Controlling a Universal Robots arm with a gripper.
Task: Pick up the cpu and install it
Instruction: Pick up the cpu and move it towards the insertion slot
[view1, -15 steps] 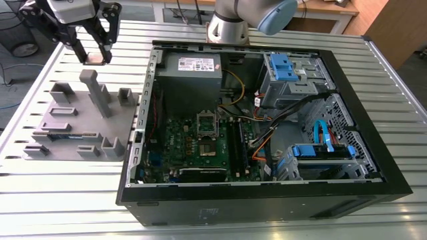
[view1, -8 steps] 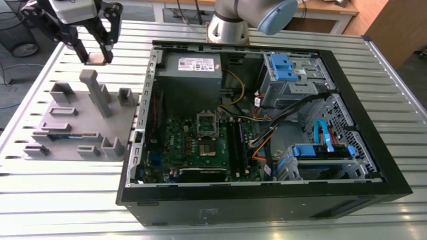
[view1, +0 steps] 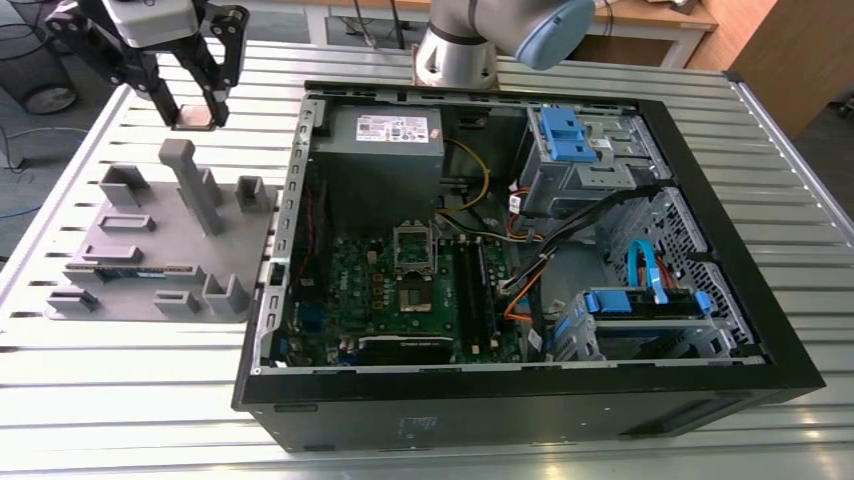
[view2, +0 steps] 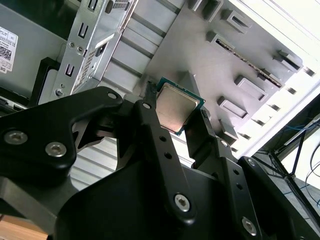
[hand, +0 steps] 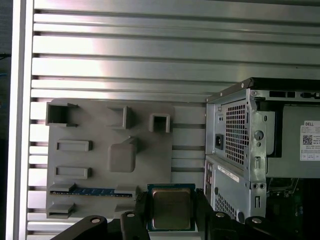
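One step of the two looks done: the cpu (view2: 175, 106) is up in the air, pinched by two opposite edges between the fingers of the gripper (view1: 196, 114), which are closed onto it with its metal top showing in both wrist views. In the exterior view it hangs at the far left, on the far side of the grey fixture tray (view1: 160, 235) and clear of the slatted table (view1: 134, 400). Installing is left. The open computer case (view1: 787, 372) lies to the exterior view's right, and the motherboard socket (view1: 411, 250) inside it appears empty, well apart from the chip.
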